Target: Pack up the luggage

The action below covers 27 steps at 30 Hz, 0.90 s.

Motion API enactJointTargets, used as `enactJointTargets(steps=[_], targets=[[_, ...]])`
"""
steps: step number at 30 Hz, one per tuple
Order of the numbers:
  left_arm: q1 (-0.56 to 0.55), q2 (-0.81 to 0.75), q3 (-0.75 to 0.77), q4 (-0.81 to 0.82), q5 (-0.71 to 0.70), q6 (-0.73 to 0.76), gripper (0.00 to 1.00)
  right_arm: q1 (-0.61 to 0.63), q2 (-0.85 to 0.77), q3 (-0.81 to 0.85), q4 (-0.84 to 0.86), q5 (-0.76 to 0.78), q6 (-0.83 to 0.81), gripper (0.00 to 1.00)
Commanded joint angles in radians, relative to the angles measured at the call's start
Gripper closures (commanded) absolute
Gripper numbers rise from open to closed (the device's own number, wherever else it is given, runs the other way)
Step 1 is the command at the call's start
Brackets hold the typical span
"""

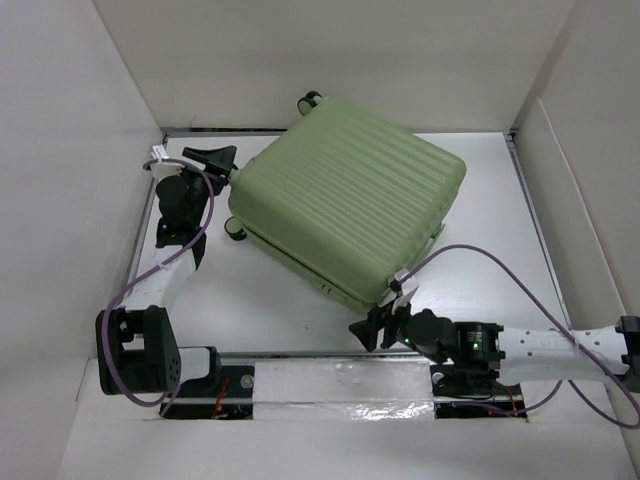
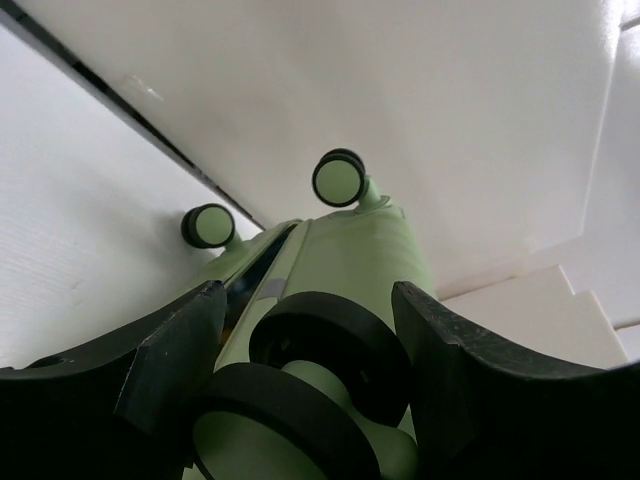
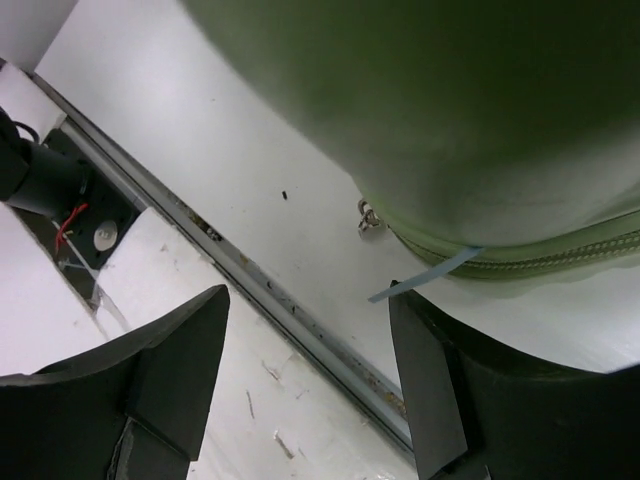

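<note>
Between the right fingers [image 3: 308,300] (spread wide, nothing in them) there is only bare white counter [image 3: 200,130] and a metal rail [image 3: 290,315] crossing at its near edge. Just beyond their tips and a little to the right rises the near corner of the luggage [image 3: 450,120], a pale green shell with a zipper [image 3: 545,260] along its seam. A small metal pull [image 3: 369,216] hangs at the corner, and a thin pale blue strip [image 3: 420,280] sticks out of the seam toward the right-hand finger; whether it touches that finger I cannot tell.

From above, the right fingers [image 1: 378,322] sit just beside that corner, apart from the shell. The luggage [image 1: 345,200] lies flat on the counter [image 1: 270,310] with its lid down and ribbed side up. It is turned at an angle and stretches away from the right fingers toward the left fingers [image 1: 215,160] at its far left corner.

There the left fingers [image 2: 308,295] pinch a black caster wheel [image 2: 310,370] with a green hub, which fills the gap between them. Past it runs the wheeled end of the luggage [image 2: 350,240], with two more wheels [image 2: 339,178] farther out, one higher than the other. Beyond everything stand plain white walls [image 1: 350,50].
</note>
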Motion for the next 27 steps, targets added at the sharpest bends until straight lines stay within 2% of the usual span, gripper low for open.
enactJointTargets(steps=[1, 6, 10, 15, 18, 21, 23, 27], targets=[[-0.002, -0.073, 0.0, 0.129, 0.007, 0.034, 1.0, 0.004, -0.011, 0.007, -0.011, 0.102, 0.051, 0.3], [-0.002, 0.004, -0.07, 0.176, -0.004, 0.021, 1.0, 0.004, 0.004, -0.03, 0.096, 0.205, 0.079, 0.34], [-0.002, 0.013, -0.139, 0.233, -0.024, 0.0, 1.0, 0.004, 0.047, 0.002, 0.023, 0.321, 0.115, 0.37], [-0.031, -0.037, -0.216, 0.229, -0.107, 0.025, 1.0, 0.004, 0.081, 0.004, 0.035, 0.357, 0.139, 0.4], [-0.043, -0.035, -0.244, 0.236, -0.124, 0.028, 1.0, 0.004, 0.116, -0.011, 0.089, 0.349, 0.137, 0.52], [-0.043, -0.022, -0.284, 0.278, -0.113, 0.014, 1.0, 0.004, 0.15, -0.016, 0.144, 0.438, 0.129, 0.63], [-0.043, -0.03, -0.307, 0.288, -0.125, 0.014, 1.0, 0.004, 0.154, 0.013, 0.116, 0.512, 0.126, 0.7], [-0.124, -0.091, -0.365, 0.288, -0.165, 0.036, 1.0, -0.014, 0.086, 0.052, 0.053, 0.575, 0.059, 0.84]])
